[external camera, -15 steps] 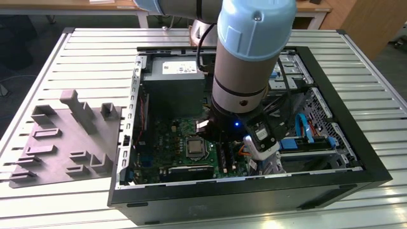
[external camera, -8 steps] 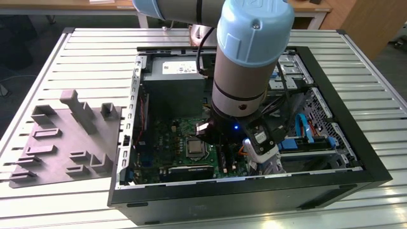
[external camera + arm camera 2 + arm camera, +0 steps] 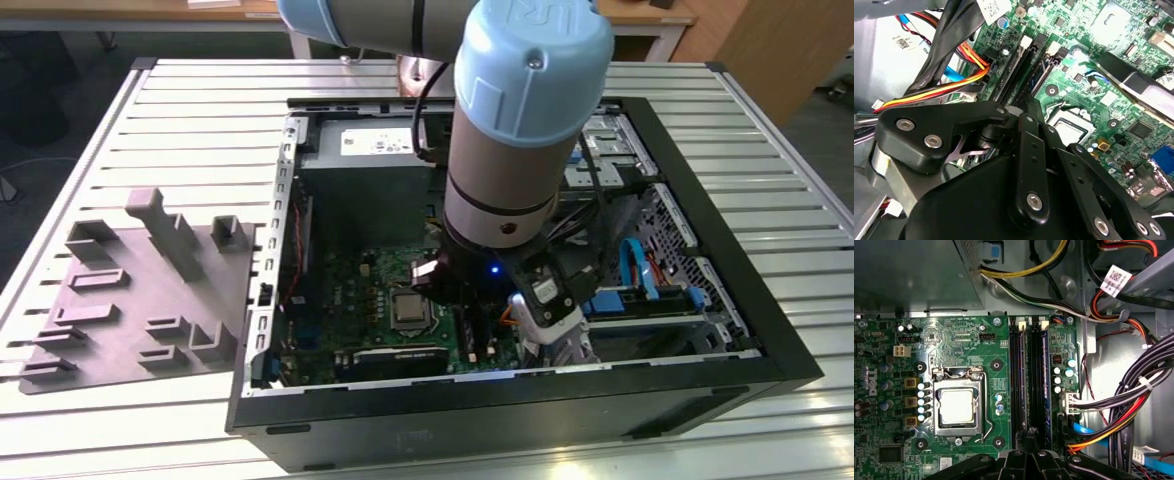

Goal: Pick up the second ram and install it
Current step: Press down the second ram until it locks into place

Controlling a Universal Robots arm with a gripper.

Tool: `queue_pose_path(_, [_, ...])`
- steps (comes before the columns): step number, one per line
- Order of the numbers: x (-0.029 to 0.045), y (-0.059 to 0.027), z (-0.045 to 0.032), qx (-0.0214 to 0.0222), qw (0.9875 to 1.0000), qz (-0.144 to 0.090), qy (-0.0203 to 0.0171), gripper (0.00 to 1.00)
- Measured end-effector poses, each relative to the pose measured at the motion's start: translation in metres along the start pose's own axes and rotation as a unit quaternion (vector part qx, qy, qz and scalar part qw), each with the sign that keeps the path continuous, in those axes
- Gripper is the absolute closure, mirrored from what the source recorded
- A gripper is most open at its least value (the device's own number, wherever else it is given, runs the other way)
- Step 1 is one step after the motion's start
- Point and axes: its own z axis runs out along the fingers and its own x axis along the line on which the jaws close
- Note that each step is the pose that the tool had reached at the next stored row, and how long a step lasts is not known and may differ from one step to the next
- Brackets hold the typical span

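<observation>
Seating step in hand, by the look of it: gripper (image 3: 1030, 440) low inside the case (image 3: 747, 375), right over the middle of the memory slots. Clenched, not released. Second ram (image 3: 1045, 380) taken to be the blue-green stick standing on edge in the slot row, between the processor socket (image 3: 956, 407) and the cable bundle (image 3: 1134, 400); not certain which stick is which. Holder tray (image 3: 134, 300) out on the desk (image 3: 200, 110) carries no stick. Calls for a straight push down along the slot, no twist. Tight quarters: cables close on 1 side, power supply (image 3: 904, 270) past the far end of the slots, open room only upward.
</observation>
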Motion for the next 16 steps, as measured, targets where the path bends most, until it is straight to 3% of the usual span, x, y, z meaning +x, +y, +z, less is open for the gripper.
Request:
queue_pose_path(10, [0.0, 0.0, 0.0028, -0.0008, 1.0, 0.0, -0.0001, 0.89])
queue_pose_path(12, [-0.0002, 0.0005, -0.0007, -0.0022, 1.0, 0.0, -0.0004, 0.89])
queue_pose_path(16, [-0.0004, 0.001, -0.0176, -0.0009, 1.0, 0.0, -0.0001, 0.89])
